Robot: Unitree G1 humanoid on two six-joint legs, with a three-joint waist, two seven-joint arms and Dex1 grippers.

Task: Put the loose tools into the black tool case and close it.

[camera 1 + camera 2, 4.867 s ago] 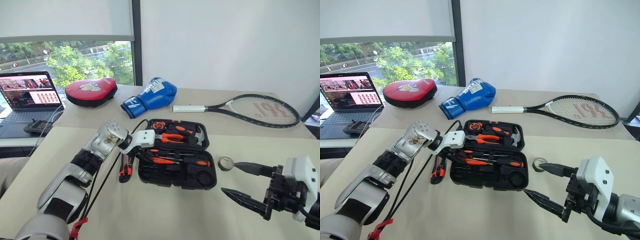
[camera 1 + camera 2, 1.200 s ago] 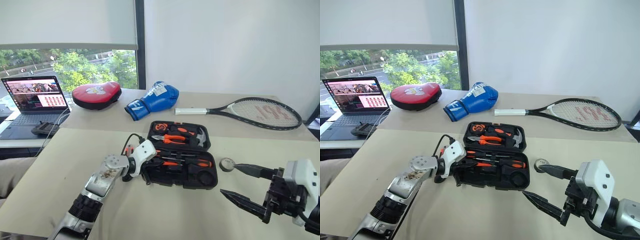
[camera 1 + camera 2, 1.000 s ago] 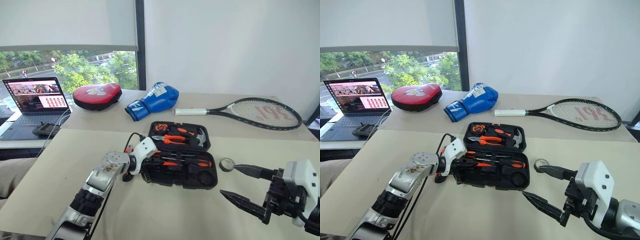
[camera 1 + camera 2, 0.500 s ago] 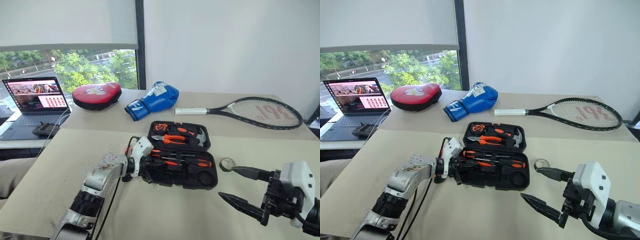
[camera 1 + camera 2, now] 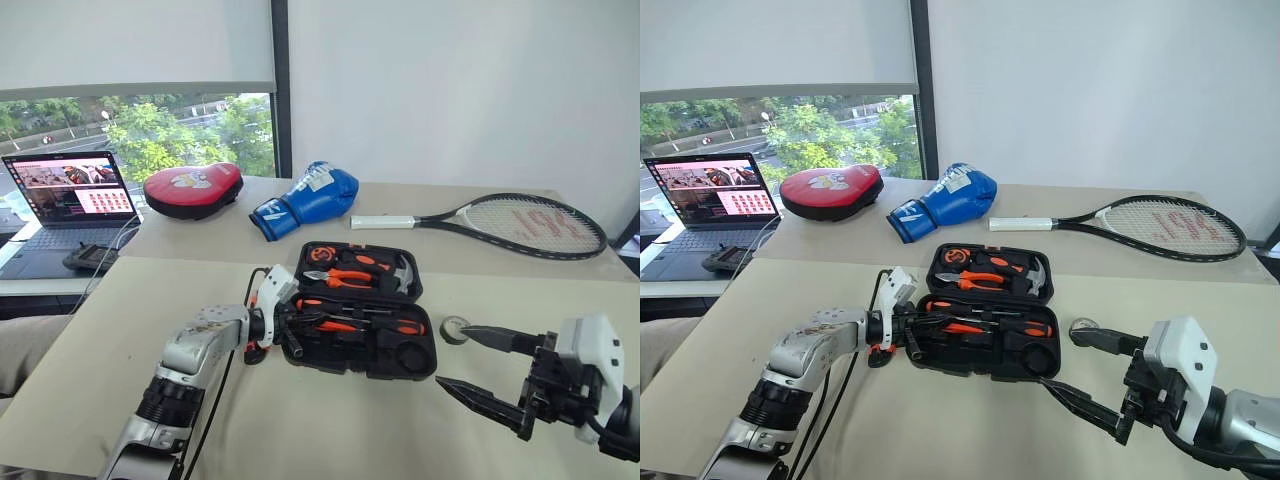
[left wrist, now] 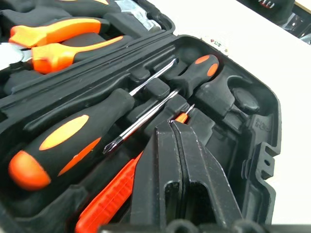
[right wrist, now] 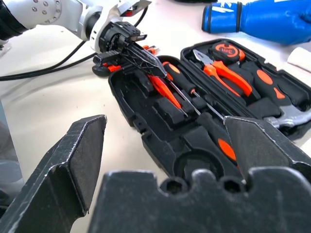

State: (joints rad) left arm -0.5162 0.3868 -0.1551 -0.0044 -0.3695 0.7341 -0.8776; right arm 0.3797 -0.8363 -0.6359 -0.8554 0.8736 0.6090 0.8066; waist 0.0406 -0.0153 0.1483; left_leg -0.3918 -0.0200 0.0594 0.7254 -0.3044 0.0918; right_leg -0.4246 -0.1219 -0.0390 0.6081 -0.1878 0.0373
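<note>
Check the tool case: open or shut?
Open. The case lies flat with its lid back, pliers and screwdrivers showing in the recesses.

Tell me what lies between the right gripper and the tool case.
In the left eye view, the small tape roll lies on the table between the right gripper and the black tool case.

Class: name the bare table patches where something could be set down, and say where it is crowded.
Free: table in front of the case, and the strip between case and laptop. Crowded: the case's left edge, where the left gripper works, and around the tape roll by the right gripper.
</note>
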